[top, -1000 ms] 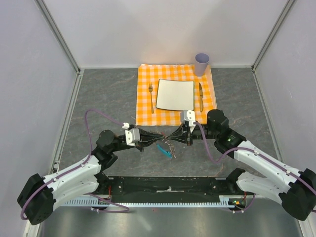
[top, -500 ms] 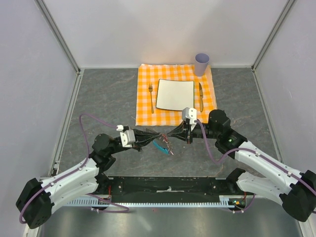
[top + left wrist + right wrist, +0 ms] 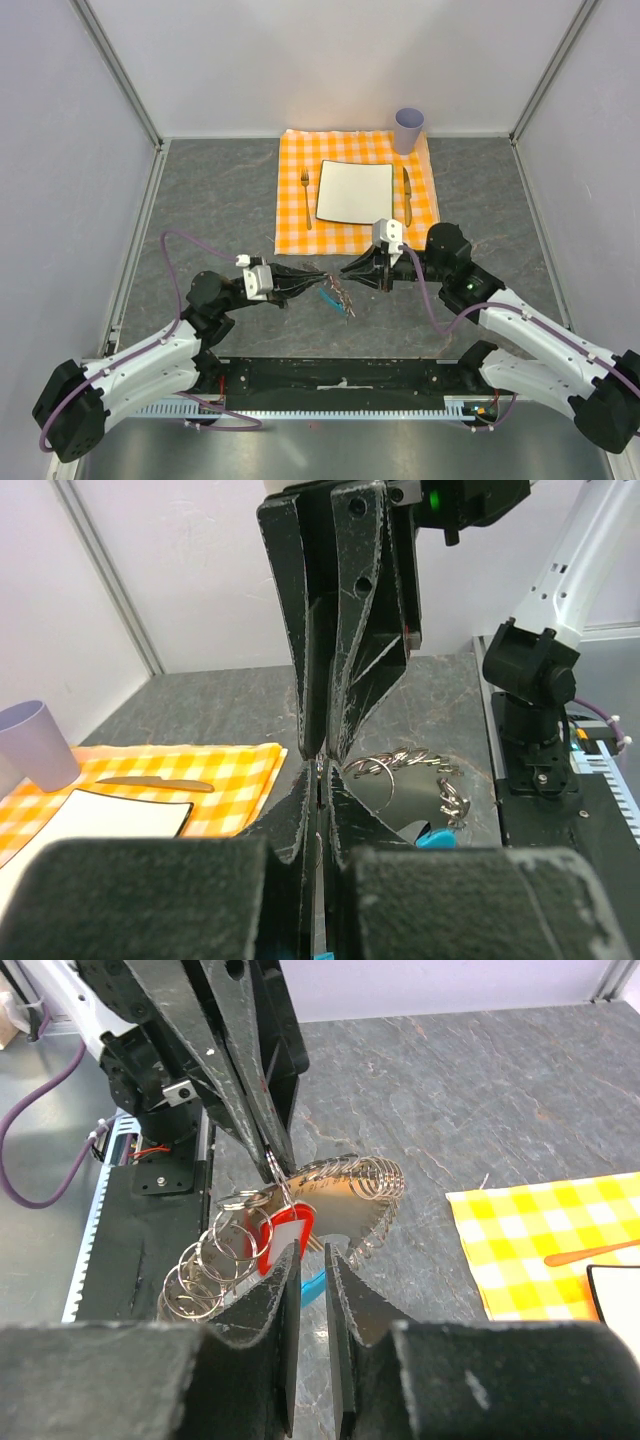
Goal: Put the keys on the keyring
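The keyring (image 3: 345, 1175) is a chain of silvery rings with a bright blue tab (image 3: 313, 1282), hanging well above the grey table. My left gripper (image 3: 272, 1165) is shut on one of its thin rings; the left wrist view shows the wire pinched between its fingertips (image 3: 320, 785). A key with a red head (image 3: 283, 1237) hangs from that ring. My right gripper (image 3: 312, 1260) faces it from the right, open a little with nothing between its fingers. From above, the two grippers (image 3: 320, 279) (image 3: 347, 270) meet tip to tip over the keyring (image 3: 342, 297).
Behind the grippers lies an orange checked cloth (image 3: 290, 215) with a white square plate (image 3: 355, 190), a fork (image 3: 306, 197), a knife (image 3: 407, 193) and a lilac cup (image 3: 409, 129). Grey walls enclose the table on three sides.
My right gripper has opened, let go of the red key and drawn back slightly to the right. The left gripper keeps its hold on the ring.
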